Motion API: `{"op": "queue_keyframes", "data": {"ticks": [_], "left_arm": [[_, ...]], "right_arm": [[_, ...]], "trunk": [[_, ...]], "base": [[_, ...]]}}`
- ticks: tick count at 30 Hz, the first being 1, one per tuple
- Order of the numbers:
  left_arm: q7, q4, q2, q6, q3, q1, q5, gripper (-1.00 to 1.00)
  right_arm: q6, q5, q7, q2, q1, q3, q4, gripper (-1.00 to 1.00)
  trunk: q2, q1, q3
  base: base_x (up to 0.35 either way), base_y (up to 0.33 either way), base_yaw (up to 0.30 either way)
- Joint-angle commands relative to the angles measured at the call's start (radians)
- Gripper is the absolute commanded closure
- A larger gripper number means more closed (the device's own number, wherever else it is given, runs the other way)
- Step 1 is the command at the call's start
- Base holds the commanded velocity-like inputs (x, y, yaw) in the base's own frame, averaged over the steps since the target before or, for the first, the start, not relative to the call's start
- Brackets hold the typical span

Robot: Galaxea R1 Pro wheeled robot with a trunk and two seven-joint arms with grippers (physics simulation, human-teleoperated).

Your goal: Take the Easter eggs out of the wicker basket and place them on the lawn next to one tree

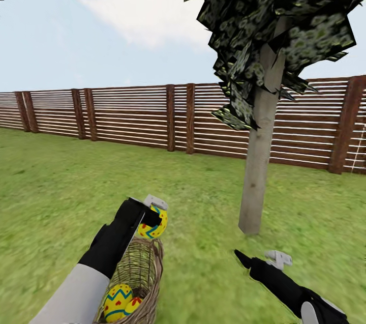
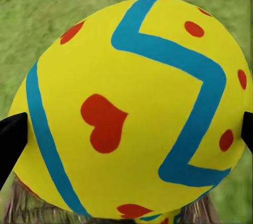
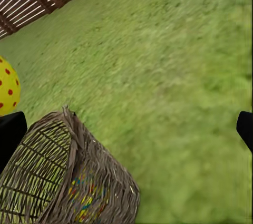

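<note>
Down in the wicker basket (image 1: 145,268) two Easter eggs (image 1: 122,301) sit low inside, and right above its far rim the left gripper (image 1: 152,219) has its fingers clamped on a third egg (image 2: 132,108). To the right, the right gripper (image 1: 256,259) hangs over the lawn (image 1: 203,202), fingers spread wide, holding nothing. Beyond stands the pale-trunked tree (image 1: 259,161), then the slatted fence (image 1: 127,113).

I can read no words, labels, brands or numbers anywhere; the egg (image 2: 132,108) I hold bears only painted red hearts, dots and blue zigzags.
</note>
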State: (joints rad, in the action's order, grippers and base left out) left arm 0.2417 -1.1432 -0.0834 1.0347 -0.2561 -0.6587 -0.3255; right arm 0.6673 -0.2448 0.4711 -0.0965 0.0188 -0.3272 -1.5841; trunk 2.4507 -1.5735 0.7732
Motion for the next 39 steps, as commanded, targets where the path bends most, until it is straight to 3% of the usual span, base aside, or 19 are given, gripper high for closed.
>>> {"op": "queue_keyframes", "data": {"ticks": [1,5,16,18,23,27,31,32,34,35,37,39], "left_arm": [[0.009,0.016,-0.002,-0.011,0.000,-0.002,-0.011,1.00],[0.007,0.070,-0.023,-0.026,-0.001,-0.004,-0.010,1.00],[0.007,0.080,-0.034,-0.033,-0.002,-0.005,-0.008,1.00],[0.007,0.099,-0.036,-0.056,-0.002,-0.005,-0.011,1.00],[-0.001,0.243,-0.055,-0.145,-0.002,-0.007,-0.014,1.00],[-0.054,0.336,-0.059,-0.215,-0.004,-0.007,-0.015,1.00],[-0.078,0.398,-0.067,-0.272,-0.003,-0.007,-0.008,1.00],[-0.081,0.442,-0.069,-0.296,-0.003,-0.007,0.006,1.00],[-0.091,0.532,-0.069,-0.379,-0.003,-0.007,0.080,1.00],[-0.126,0.575,-0.070,-0.420,-0.003,-0.006,0.124,1.00],[-0.171,0.607,-0.070,-0.460,-0.002,-0.004,0.166,1.00],[-0.196,0.624,-0.070,-0.507,-0.001,0.001,0.209,1.00]], "right_arm": [[0.009,-0.006,0.005,-0.001,0.001,-0.038,-0.001,-1.00],[0.009,-0.008,0.009,0.000,0.001,-0.079,-0.001,-1.00],[0.009,-0.007,0.011,0.000,0.001,-0.084,-0.001,-1.00],[0.009,-0.007,0.011,0.000,0.001,-0.084,-0.001,-1.00],[0.009,-0.007,0.011,0.001,0.001,-0.085,-0.001,-1.00],[0.009,-0.008,0.011,0.028,-0.001,-0.085,-0.001,-1.00],[0.009,-0.009,0.011,0.034,-0.002,-0.085,0.001,-1.00],[0.009,-0.009,0.011,0.035,-0.001,-0.085,0.002,-1.00],[0.009,-0.002,0.008,0.035,-0.002,-0.082,0.005,-1.00],[0.009,0.002,0.006,0.036,-0.004,-0.083,0.008,-1.00],[0.008,0.004,0.004,0.047,-0.011,-0.093,0.013,-1.00],[0.001,0.006,0.005,0.063,-0.030,-0.155,0.031,-1.00]], "trunk": [[-0.007,0.004,-0.003],[-0.035,0.020,-0.020],[-0.112,0.062,-0.066],[-0.126,0.069,-0.075],[-0.161,0.089,-0.096],[-0.189,0.104,-0.113],[-0.217,0.119,-0.130],[-0.224,0.123,-0.134],[-0.238,0.131,-0.142],[-0.245,0.135,-0.147],[-0.259,0.142,-0.155],[-0.273,0.150,-0.164]], "base": [[0.000,0.000,-0.227],[0.000,0.000,-0.227],[0.000,0.000,-0.227],[0.000,0.000,-0.227],[0.000,0.000,-0.227],[0.000,0.000,-0.227],[0.000,0.000,-0.226],[0.000,0.000,-0.226],[0.000,0.000,-0.226],[0.000,0.000,-0.225],[0.000,0.000,-0.224],[0.000,0.000,-0.224]]}}
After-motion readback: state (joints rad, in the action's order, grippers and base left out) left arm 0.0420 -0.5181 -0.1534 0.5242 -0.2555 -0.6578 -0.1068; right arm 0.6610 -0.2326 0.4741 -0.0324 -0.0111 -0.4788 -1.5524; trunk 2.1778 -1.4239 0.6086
